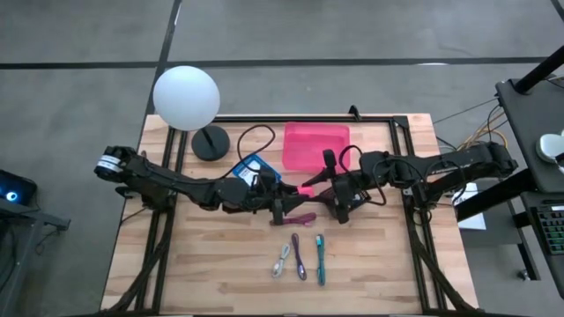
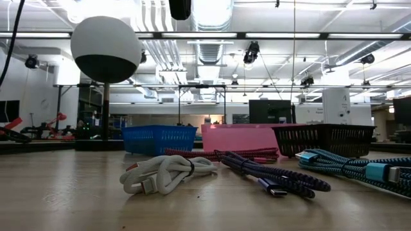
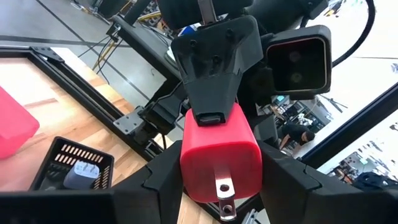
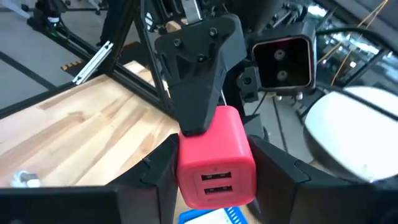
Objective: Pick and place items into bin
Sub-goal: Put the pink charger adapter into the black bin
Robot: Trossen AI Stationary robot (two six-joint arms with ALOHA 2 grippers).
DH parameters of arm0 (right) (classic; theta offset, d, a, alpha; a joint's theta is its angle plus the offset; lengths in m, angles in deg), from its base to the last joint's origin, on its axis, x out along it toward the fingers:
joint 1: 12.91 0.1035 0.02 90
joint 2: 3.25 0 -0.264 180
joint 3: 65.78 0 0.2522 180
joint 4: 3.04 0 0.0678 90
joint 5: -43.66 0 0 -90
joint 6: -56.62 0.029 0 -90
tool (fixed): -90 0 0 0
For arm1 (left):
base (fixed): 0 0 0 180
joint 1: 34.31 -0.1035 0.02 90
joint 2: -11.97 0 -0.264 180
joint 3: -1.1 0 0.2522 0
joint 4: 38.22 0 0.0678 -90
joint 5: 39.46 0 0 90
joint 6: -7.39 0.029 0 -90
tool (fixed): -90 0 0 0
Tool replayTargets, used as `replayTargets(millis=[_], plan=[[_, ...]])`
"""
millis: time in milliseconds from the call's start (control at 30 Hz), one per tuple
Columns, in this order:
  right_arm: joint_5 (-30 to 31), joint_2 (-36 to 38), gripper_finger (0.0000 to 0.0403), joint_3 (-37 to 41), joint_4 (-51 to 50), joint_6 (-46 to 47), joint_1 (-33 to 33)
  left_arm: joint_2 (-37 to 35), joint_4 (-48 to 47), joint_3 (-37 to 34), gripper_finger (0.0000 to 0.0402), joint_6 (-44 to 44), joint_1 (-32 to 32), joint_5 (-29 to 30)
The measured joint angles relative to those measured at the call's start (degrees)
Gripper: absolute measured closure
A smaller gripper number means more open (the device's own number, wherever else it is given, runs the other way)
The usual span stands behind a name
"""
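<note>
Red charger block [image 3: 220, 152], both grippers' fingers [image 3: 163, 176] clamping it

A robotics lab or workshop is indicated: exposed ceiling ducts [image 2: 205, 45], strip lighting, equipment racks [image 2: 270, 112] and a wooden table [image 1: 220, 264] are seen.

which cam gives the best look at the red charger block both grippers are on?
Left wrist view: the red charger block sits mid-frame, prongs showing, between the left gripper fingers, right gripper on top. Right wrist view shows its USB-port face. High view shows only a red speck. Low view misses it.
</note>
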Motion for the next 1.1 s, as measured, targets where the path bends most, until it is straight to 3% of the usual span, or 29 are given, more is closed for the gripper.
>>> replayTargets(millis=[533,833,1100], plan=[[0.57,2.50,0.0260,0.10,-7.83,4.57,1.05,0.00,-1.94,-0.37,0.0241,-0.29,-0.92,-2.28],[-0.29,9.11,0.0261,0.54,-25.86,9.34,1.07,-2.40,-2.82,-0.81,0.0244,1.40,-1.32,-2.47],[5.67,10.70,0.0261,2.30,-34.12,12.95,0.87,-4.13,-2.38,-0.87,0.0243,2.10,-1.32,-2.53]])
